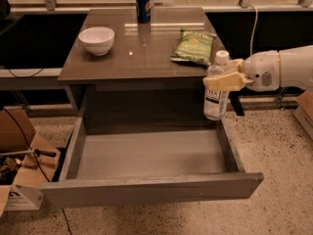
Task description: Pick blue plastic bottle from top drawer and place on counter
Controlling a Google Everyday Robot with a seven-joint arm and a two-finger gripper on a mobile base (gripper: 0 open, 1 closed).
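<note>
The blue plastic bottle [215, 89], clear with a white cap and a white-and-dark label, hangs upright in the air by the counter's right front corner, above the right side of the top drawer [151, 153]. My gripper [221, 81] comes in from the right on a white arm and is shut on the bottle's upper body. The drawer is pulled fully open and its flat bottom is bare. The glossy brown counter [142, 53] lies just left of the bottle, whose base is still below the counter's top.
On the counter stand a white bowl [96, 39] at the left, a dark blue soda can [143, 6] at the back and a green chip bag [193, 46] at the right. Cardboard boxes [19, 155] sit on the floor at the left.
</note>
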